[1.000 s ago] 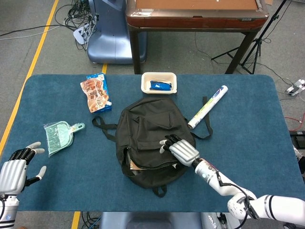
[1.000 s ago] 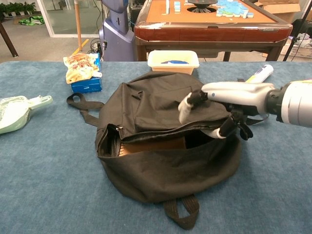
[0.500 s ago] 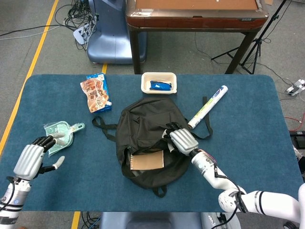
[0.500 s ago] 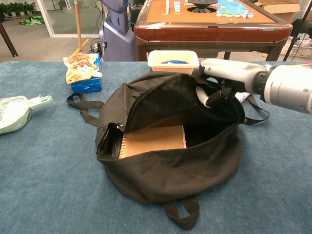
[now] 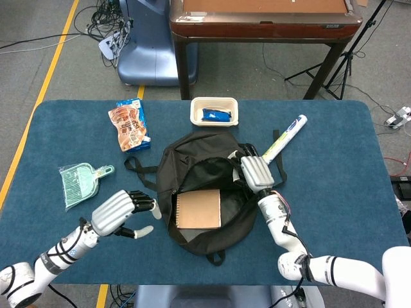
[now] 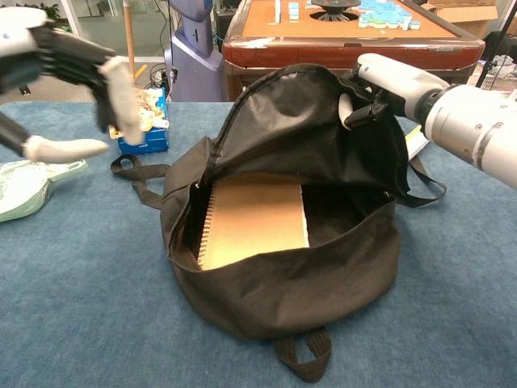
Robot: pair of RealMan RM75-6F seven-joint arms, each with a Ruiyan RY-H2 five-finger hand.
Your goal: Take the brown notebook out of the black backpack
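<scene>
1. The black backpack (image 5: 199, 192) sits at the centre of the head view, a soft, slumped fabric bag lying on a table (image 5: 334, 192) covered in blue, felt-like cloth
2. Its top flap is lifted high, so the mouth gapes wide in the chest view; a webbing loop hangs from the near edge and limp straps trail off to both sides
3. The brown notebook (image 6: 254, 220) lies flat inside that opening, in the middle of the frame: a plain tan cover, rectangular, with a spiral wire binding running down its left edge
4. The right hand (image 6: 380, 85), silver-shelled with dark fingers, grips the raised flap at the upper right of the chest view and holds it up
5. The left hand (image 5: 122, 212) hovers at the lower left of the head view, just beside the bag, fingers spread and holding nothing
6. At the left lies a pale green plastic dustpan (image 5: 80, 183) in a clear wrapper; above it, a glossy snack packet (image 5: 130, 125)
7. A cream tray (image 5: 214, 111) with something blue in it stands at top centre, and a white tube (image 5: 280, 142) slants beside the bag on the right
</scene>
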